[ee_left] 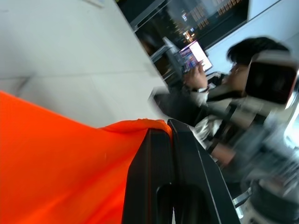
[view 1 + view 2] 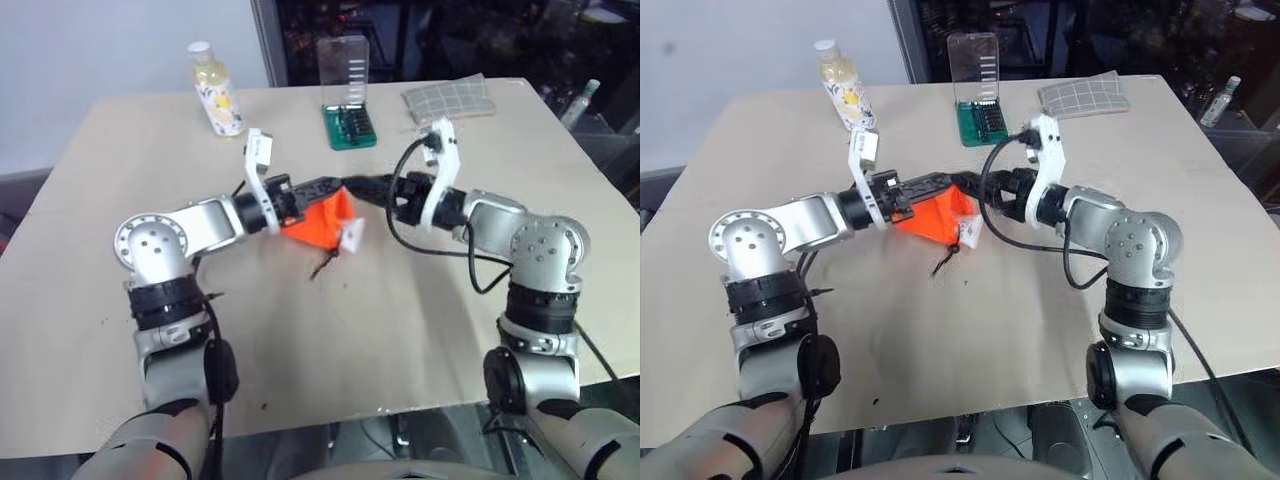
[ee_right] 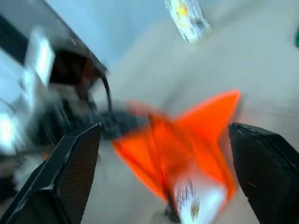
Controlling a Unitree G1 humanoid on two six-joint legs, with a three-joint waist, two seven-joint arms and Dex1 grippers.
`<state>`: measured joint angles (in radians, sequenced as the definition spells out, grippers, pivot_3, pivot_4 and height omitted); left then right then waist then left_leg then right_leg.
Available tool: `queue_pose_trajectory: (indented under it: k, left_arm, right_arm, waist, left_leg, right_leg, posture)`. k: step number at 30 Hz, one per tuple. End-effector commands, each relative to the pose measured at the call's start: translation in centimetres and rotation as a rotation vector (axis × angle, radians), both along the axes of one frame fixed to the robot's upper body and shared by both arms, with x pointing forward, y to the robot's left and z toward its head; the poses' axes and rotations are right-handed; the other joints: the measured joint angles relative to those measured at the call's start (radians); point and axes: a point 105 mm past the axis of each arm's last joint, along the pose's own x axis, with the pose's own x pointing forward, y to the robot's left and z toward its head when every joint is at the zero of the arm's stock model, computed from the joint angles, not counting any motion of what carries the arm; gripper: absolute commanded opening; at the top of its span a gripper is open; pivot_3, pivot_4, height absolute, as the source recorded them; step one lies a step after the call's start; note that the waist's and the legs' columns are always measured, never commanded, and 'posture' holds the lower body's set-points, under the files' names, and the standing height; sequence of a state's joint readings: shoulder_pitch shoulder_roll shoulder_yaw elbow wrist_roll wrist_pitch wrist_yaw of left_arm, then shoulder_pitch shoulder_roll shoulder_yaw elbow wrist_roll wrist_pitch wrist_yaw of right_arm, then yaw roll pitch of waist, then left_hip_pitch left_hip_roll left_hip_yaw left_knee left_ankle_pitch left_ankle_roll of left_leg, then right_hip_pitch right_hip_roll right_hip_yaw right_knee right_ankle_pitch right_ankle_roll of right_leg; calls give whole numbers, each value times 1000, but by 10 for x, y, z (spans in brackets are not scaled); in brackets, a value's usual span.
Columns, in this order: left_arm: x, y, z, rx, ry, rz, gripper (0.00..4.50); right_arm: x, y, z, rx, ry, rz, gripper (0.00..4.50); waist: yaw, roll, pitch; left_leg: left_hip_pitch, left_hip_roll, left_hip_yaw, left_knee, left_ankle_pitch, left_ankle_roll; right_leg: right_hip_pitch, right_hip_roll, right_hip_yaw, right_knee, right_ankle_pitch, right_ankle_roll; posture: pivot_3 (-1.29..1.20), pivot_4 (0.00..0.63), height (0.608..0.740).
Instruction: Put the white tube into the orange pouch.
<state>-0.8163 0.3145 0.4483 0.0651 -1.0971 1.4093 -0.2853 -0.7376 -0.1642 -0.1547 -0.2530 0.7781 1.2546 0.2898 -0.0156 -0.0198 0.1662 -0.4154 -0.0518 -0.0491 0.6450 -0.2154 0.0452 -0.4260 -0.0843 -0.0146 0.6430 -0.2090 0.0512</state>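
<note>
The left gripper (image 2: 325, 187) is clamped tight on the top edge of the pouch (image 2: 320, 222), holding it lifted above the table (image 2: 420, 330) so the orange cloth hangs down with its dark cord (image 2: 322, 266) dangling underneath. The tube (image 3: 198, 200) sits at the pouch's lower end, its white, printed end poking out of the fabric; how deep the rest goes inside I cannot tell. The right gripper (image 2: 362, 186) is just beside the left one, its two fingers (image 3: 74, 168) spread wide with nothing between them and the pouch in front of them. By my reading the insertion step is nearly done but not finished, since part of the tube shows. The next move probably calls for the right gripper to push or tap the exposed end fully in while the left keeps its hold. The bottle (image 2: 215, 92), the green case (image 2: 349, 118) and the checked cloth (image 2: 448, 98) stand well apart at the far edge.
</note>
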Motion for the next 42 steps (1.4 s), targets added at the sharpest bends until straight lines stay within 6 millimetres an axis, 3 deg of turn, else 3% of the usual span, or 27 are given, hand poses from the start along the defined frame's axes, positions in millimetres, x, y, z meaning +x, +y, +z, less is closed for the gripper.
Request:
queue_pose_trajectory:
  k: [1, 9, 17, 28, 31, 38, 39, 42]
  left_arm:
    - [7, 10, 50, -154, -93, 35, 0]
    - [4, 2, 61, -136, -124, 15, 0]
    - [3, -1, 62, -123, -130, 25, 0]
    - [2, -8, 67, -108, -146, 28, 0]
    - [4, -7, 69, -102, -148, 45, 0]
    - [9, -4, 68, -97, -148, 78, 0]
    - [8, -6, 68, -97, -150, 74, 0]
    - [7, -9, 71, -106, -160, 64, 0]
  right_arm:
    - [-23, -11, 5, -132, -152, 23, 4411]
    - [-31, -24, -34, -162, -38, -13, 4411]
    - [-27, 6, -61, -7, 101, 37, 4411]
    - [-17, 28, -63, 132, 153, 80, 4411]
    - [-16, 27, -60, 166, 150, 82, 3732]
    - [-38, 24, -44, 190, 79, 171, 281]
    - [-42, 22, -36, 218, 48, 190, 65]
    - [-49, 17, -19, 260, -10, 213, 65]
  waist:
    - [4, -1, 0]
    - [2, -2, 0]
    - [3, -3, 1]
    - [4, -3, 1]
    - [2, -3, 1]
    - [5, -3, 1]
    - [5, -3, 1]
    - [4, -3, 1]
  left_leg:
    - [0, 0, 1, 0, 0, 1]
    - [0, 0, 2, 1, -1, 2]
    - [0, 0, 2, 1, 0, 0]
    - [0, 0, 2, 1, 0, 0]
    - [0, 0, 2, 1, 0, 0]
    - [0, 0, 2, 1, 0, 0]
    - [0, 0, 1, 1, 0, 0]
    - [0, 0, 2, 1, 0, 0]
  right_leg:
    - [0, 0, 0, 0, 0, 0]
    - [0, 0, 1, 0, 0, 0]
    - [0, 0, 1, 0, 0, 0]
    - [0, 0, 1, 0, 0, 0]
    - [0, 0, 1, 0, 0, 0]
    - [0, 0, 1, -1, 0, 0]
    - [0, 0, 1, -1, 0, 0]
    - [0, 0, 1, -1, 0, 0]
  posture:
    - [0, 150, 740]
    - [0, 150, 740]
    - [0, 150, 740]
    - [0, 150, 740]
    - [0, 150, 740]
    - [0, 150, 740]
    - [0, 150, 740]
    - [0, 150, 740]
